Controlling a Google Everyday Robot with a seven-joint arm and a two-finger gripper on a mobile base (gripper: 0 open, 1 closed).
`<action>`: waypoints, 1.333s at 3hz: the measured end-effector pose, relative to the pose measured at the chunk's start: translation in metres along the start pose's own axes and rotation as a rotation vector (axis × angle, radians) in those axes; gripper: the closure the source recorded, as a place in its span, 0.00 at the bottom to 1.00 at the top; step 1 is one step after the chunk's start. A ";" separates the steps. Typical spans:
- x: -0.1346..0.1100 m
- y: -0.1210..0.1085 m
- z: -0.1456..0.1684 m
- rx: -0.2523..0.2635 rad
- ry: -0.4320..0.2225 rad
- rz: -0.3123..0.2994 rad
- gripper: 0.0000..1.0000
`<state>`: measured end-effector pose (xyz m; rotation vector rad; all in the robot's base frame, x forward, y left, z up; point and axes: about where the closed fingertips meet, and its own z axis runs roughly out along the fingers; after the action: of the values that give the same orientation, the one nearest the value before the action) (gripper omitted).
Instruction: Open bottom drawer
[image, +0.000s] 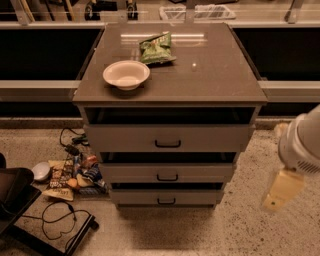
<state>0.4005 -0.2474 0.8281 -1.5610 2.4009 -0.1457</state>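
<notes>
1 bowl atop; jaws rt of bottom drawer.

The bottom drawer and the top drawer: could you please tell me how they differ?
The top drawer has the tallest, widest-looking front; the bottom drawer has the slimmest, narrowest-looking one. The top drawer sits right under the tabletop, the bottom drawer just above the floor. Both have flat grey fronts. The gripper hangs to the right, touching neither.
</notes>
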 end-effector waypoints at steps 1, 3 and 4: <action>0.039 0.039 0.089 -0.064 0.081 0.039 0.00; 0.035 0.053 0.133 -0.114 0.055 0.054 0.00; 0.020 0.086 0.231 -0.216 -0.010 0.074 0.00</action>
<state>0.3816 -0.2153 0.5836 -1.5524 2.5336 0.1408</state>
